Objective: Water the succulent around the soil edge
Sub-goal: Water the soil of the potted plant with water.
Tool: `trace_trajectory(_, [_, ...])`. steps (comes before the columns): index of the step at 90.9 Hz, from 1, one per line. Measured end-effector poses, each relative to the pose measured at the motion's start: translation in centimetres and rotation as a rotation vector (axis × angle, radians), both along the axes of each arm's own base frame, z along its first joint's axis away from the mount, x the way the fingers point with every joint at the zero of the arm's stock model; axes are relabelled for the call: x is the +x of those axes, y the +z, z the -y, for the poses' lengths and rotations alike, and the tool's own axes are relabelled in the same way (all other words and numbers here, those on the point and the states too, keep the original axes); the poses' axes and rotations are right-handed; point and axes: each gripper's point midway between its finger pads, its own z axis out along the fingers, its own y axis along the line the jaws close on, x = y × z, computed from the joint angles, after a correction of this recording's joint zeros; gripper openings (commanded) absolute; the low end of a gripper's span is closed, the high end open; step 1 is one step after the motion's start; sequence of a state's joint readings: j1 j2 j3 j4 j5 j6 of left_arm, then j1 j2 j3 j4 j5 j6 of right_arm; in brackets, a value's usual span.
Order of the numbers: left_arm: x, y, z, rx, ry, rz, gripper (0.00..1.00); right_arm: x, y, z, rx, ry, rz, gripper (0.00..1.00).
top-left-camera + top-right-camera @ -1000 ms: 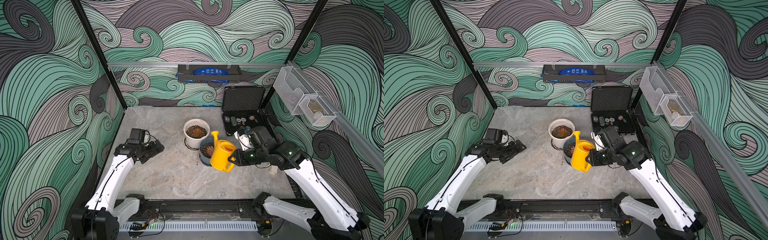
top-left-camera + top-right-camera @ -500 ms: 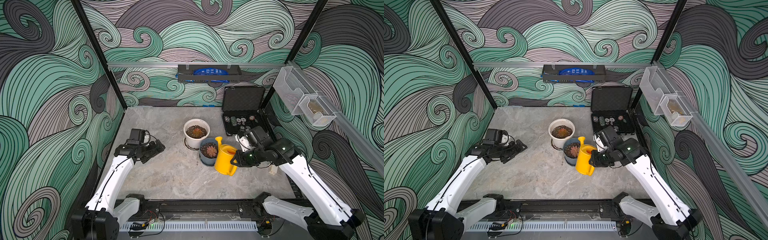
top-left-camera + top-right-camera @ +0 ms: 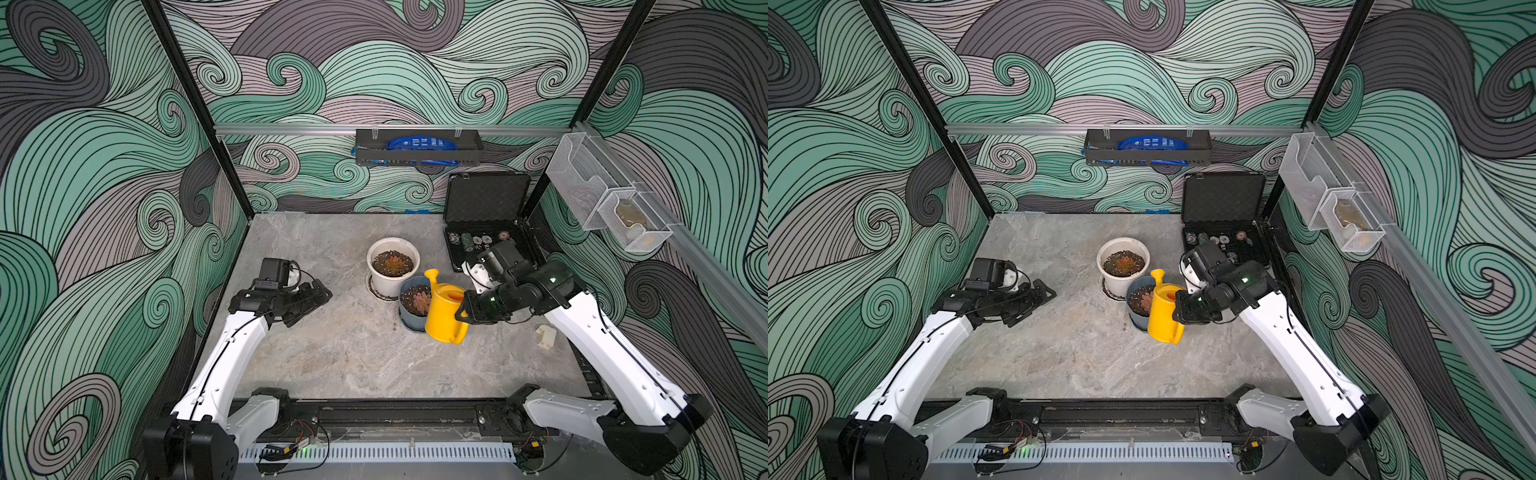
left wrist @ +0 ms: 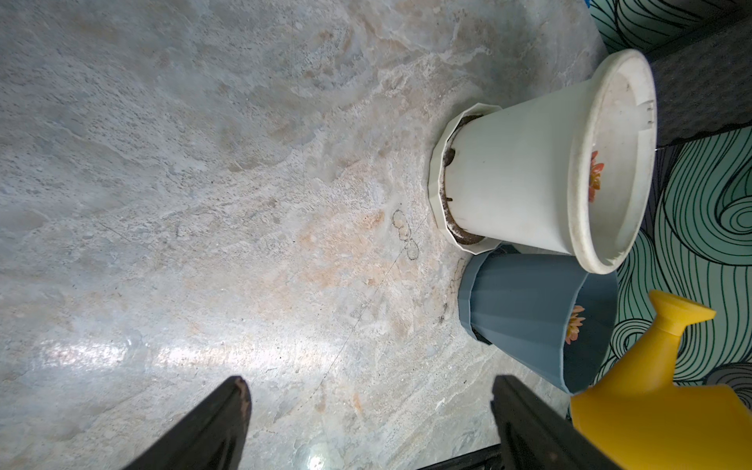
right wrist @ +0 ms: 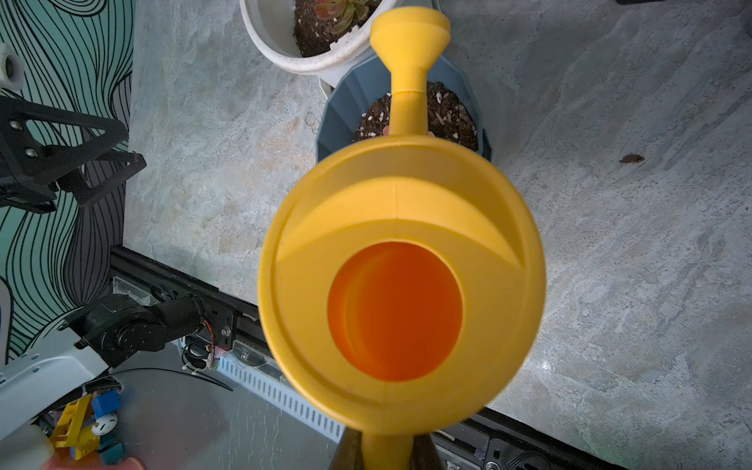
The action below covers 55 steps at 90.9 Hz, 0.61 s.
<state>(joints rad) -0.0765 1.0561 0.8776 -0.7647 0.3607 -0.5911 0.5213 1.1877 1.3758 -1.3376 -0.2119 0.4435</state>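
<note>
Top views: right hand [image 3: 462, 312] clamped on handle of yellow watering can [image 3: 444, 309], can upright, touching blue-grey pot [image 3: 409, 322]; spout rose above pot's far rim. Pink succulent [image 3: 419, 300] in it, beside white pot [image 3: 1122, 279] on grey counter [image 3: 353, 361]. Left hand [image 3: 1034, 300] well apart, spread wide, holding nothing.
Left wrist: blue-grey pot & white pot side-on; only a sliver of succulent [image 4: 574, 324], soil hidden by rim.
Right wrist: looking down can's fill hole; spout [image 5: 408, 61] crosses soil edge [image 5: 449, 118]; rosette mostly hidden under can.
Handling: can looks like stiff, light plastic; handle is the hold. Water level can't be seen.
</note>
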Motion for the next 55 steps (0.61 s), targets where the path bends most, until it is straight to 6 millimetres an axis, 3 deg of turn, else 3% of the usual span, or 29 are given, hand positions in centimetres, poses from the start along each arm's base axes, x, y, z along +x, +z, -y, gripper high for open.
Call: trace_trajectory(55, [0.3,0.4,0.4,-0.046,-0.009,0.013,0.95,-0.3,-0.3,-2.8,0.029,0.075,-0.040,0.00])
